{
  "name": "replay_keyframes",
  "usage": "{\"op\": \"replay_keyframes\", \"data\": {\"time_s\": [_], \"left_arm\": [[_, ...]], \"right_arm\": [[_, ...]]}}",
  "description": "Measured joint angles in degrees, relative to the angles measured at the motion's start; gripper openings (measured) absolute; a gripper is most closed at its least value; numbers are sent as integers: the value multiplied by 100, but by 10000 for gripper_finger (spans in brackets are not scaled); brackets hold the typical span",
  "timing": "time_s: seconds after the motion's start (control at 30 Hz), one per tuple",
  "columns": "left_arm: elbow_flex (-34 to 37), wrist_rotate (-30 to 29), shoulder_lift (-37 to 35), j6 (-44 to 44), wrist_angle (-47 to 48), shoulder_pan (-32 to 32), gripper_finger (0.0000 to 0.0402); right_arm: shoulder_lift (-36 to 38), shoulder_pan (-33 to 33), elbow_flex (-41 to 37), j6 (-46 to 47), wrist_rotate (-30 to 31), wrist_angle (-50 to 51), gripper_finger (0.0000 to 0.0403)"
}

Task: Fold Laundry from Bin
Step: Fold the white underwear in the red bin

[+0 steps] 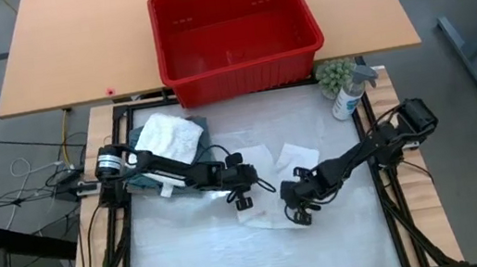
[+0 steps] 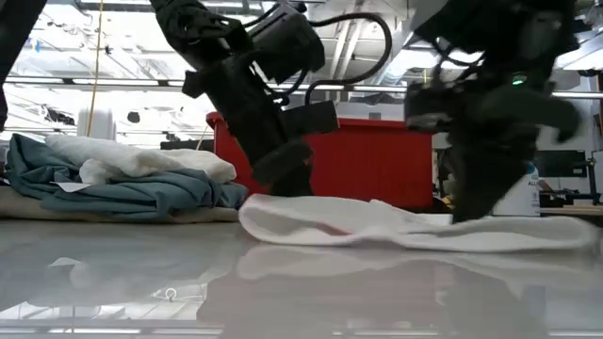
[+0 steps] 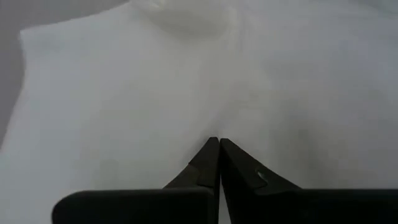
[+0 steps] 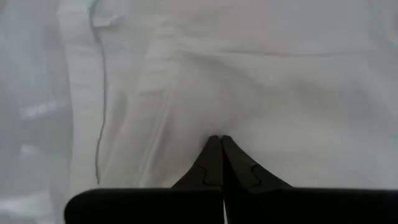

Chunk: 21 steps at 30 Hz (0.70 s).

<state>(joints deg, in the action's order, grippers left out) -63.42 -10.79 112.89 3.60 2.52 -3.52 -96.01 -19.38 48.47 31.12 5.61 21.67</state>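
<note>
While both arms reach down, left hand [image 1: 243, 198] and right hand [image 1: 298, 211] press on the white garment [image 2: 415, 229].

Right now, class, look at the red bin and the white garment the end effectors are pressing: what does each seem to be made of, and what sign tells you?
The red bin: probably rigid moulded plastic, with smooth, glossy walls and a rolled rim. The white garment: soft woven or knit cloth, matte, lying limp and creased on the table; the fibre cannot be told.
</note>
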Motion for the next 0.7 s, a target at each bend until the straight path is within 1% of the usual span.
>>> {"op": "replay_keyframes", "data": {"time_s": [0.13, 0.27, 0.33, 0.5, 0.6, 0.7], "left_arm": [[0, 216, 56, -59, 9, 16, 0], [0, 218, 56, -199, 11, 15, 0], [0, 228, 56, -194, 9, 16, 0], [-234, 415, -40, 153, 224, 16, 0], [-507, 457, -326, 299, 375, 14, 0], [-768, 455, -806, 464, 596, -14, 0]], "right_arm": [[0, -201, -2, -555, -129, 305, 15], [-2, -388, -4, -1095, -260, 490, 15], [42, -461, -11, -1197, -253, 507, 17], [419, -492, -47, -928, -222, 584, 48], [911, -478, -55, -685, -57, 573, 55], [1300, -457, -33, -523, 139, 563, 56]]}}
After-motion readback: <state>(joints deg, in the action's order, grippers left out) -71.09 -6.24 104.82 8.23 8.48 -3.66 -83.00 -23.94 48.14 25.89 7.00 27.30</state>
